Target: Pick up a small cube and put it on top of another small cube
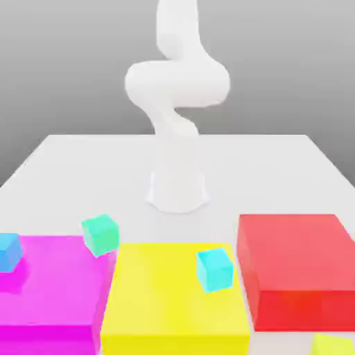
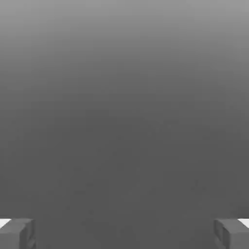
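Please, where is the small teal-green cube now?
In the exterior view, the small teal-green cube is left of centre, at the far right corner of the large flat magenta block, near the large flat yellow block.

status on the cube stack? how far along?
Nothing looks done: the small lime-yellow cube sits low at the exterior view's right, in front of the red block, well apart from the small teal-green cube. In hand: nothing; the gripper is open with no cube between its fingers. Left: the whole job, picking up the lime-yellow cube and setting it on the teal-green one.
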Robot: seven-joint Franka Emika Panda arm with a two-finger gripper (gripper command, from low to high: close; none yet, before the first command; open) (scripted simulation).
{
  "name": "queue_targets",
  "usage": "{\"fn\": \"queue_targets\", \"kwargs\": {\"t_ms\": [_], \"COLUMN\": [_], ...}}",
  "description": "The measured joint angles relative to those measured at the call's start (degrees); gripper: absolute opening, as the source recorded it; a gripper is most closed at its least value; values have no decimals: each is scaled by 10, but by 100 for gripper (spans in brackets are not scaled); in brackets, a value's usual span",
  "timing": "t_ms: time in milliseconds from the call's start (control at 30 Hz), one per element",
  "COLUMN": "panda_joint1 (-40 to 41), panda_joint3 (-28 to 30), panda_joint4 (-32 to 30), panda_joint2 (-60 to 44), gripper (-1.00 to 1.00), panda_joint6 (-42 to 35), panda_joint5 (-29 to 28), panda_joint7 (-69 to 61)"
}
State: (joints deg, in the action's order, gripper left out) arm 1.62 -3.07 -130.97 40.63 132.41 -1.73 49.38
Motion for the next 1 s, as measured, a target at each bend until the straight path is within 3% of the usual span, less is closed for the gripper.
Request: {"fn": "queue_targets", "kwargs": {"t_ms": [500, 767, 1000], "panda_joint1": [55, 21, -14], "panda_joint3": [-154, -172, -178], "panda_joint4": [49, 74, 91], "panda_joint2": [-315, -477, -601], "gripper": [0, 0, 0], "panda_joint6": [37, 60, 95], "panda_joint5": [-140, -198, -195], "panda_joint7": [239, 354, 420]}}
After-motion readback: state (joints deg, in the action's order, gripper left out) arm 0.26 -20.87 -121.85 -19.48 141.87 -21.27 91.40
